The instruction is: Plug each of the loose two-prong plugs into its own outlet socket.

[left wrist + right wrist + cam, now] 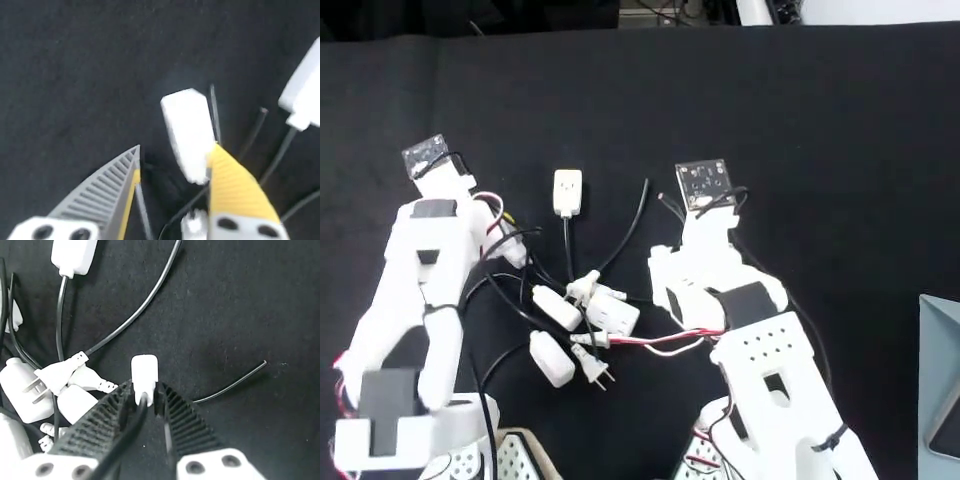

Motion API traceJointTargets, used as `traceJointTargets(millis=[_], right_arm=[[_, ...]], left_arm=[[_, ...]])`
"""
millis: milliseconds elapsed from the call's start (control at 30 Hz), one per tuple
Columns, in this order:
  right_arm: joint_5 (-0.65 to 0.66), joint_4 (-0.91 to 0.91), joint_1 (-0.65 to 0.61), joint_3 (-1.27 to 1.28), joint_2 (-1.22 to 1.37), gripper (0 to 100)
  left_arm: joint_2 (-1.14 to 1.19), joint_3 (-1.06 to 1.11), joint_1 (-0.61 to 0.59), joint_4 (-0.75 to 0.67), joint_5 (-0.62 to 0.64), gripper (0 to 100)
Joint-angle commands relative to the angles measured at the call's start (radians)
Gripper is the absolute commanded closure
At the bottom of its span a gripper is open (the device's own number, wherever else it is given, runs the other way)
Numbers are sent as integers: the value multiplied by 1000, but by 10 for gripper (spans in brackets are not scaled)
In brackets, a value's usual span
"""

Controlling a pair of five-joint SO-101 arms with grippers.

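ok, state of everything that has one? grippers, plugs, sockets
left gripper: fingers open, nothing gripped
white block: on the table beside one finger, not gripped
right gripper: fingers shut on white corded piece
white corded piece: held, plug or socket unclear
two-prong plug: loose, prongs bare
second plug: loose, prongs bare
top socket: lying apart, nothing plugged in
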Motion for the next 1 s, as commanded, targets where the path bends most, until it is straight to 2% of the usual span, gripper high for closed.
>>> traceJointTargets(millis=[0, 200, 500, 700, 967], right_arm=[[-9, -17, 8, -1, -7, 987], [-9, -17, 8, -1, -7, 987], [-9, -17, 8, 4, -7, 987], [-9, -14, 8, 4, -7, 987], [-9, -11, 11, 4, -7, 987]], left_arm=[[51, -65, -13, -52, 8, 805], [110, -125, -4, -49, 9, 802], [118, -88, -1, -49, 8, 805], [123, -73, 68, -54, 8, 807], [123, -71, 82, -55, -31, 972]])
